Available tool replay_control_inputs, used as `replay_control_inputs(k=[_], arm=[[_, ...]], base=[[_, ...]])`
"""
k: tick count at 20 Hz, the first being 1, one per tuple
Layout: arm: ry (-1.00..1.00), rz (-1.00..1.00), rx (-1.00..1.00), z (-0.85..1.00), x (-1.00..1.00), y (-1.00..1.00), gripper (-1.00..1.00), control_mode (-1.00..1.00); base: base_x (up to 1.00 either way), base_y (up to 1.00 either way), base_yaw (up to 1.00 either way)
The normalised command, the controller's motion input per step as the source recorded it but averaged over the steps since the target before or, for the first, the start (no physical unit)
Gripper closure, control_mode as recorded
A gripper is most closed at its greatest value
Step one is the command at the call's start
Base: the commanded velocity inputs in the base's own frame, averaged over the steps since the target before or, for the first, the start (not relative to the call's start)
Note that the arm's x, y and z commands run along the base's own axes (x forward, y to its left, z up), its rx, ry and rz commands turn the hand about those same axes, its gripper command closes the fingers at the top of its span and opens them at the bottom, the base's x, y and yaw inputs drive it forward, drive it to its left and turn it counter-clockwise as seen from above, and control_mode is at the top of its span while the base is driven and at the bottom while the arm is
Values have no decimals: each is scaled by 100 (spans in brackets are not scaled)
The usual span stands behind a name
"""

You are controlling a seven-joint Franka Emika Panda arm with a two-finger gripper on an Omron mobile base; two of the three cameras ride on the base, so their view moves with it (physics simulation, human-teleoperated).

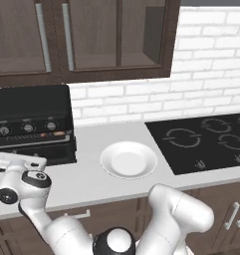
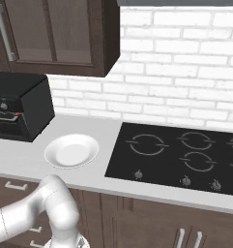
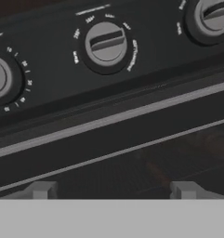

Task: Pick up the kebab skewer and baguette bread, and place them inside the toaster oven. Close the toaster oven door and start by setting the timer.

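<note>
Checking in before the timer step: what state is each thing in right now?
toaster oven door: looks shut or nearly shut.
toaster oven: food dimly visible behind the window.
gripper: open, empty, close to the door below the knobs.
middle knob: untouched.
plate: empty.
cooktop: bare.

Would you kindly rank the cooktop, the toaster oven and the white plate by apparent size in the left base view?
1. cooktop, cut off at the right edge
2. toaster oven, close behind; ranking unsure
3. white plate, clearly smallest
</note>
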Motion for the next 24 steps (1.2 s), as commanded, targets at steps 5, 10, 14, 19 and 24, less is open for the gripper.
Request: replay_control_inputs(k=[5, 10, 14, 19, 24], arm=[[7, 0, 0, 43, -5, 8, -100, -100], [7, 0, 0, 39, 0, 19, -100, -100], [1, 0, -2, 32, 0, 17, -100, -100], [0, 1, -4, 30, -14, 20, -100, -100], [0, 1, -3, 32, -18, 22, -100, -100]], base=[[0, 0, 0], [0, 0, 0], [0, 0, 0], [0, 0, 0], [0, 0, 0]])
